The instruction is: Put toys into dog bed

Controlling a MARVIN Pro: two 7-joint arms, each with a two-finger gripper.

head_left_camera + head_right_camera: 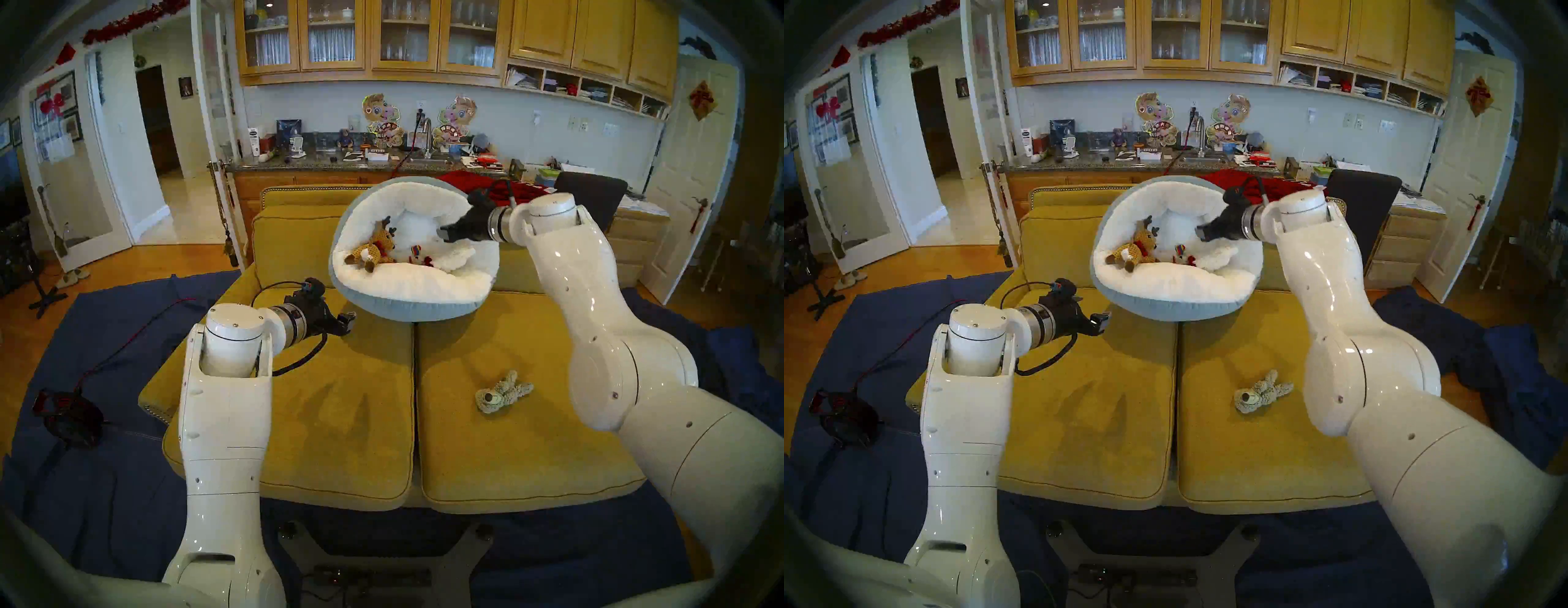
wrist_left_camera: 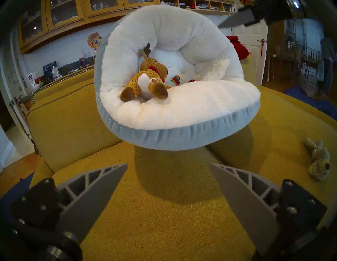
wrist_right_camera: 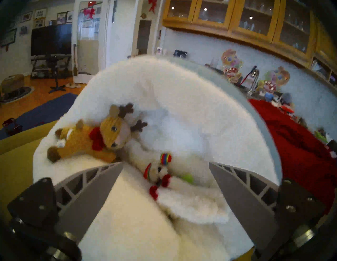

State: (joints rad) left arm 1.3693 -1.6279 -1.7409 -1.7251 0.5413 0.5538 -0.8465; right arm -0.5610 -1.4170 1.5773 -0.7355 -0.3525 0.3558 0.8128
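Observation:
The dog bed [image 1: 407,308], white inside and grey-blue outside, leans tilted against the sofa back. In it lie the brown reindeer [image 1: 373,250], a small white-and-rainbow toy [image 1: 418,257] and a fluffy white animal [image 1: 456,257]. A bit of lime green [image 3: 187,178] peeks from under the white one. A grey-beige floppy animal [image 1: 502,390] lies alone on the right seat cushion. My right gripper [image 1: 445,233] hangs open and empty over the bed's right side. My left gripper [image 1: 348,322] hovers open and empty over the left cushion, just left of the bed.
Two mustard sofa cushions [image 1: 339,403] form the seat. A red blanket [image 1: 471,180] and a dark chair [image 1: 589,195] are behind the bed. Blue sheeting [image 1: 106,339] covers the floor around the sofa, with a black and red cable bundle [image 1: 70,416] at the left.

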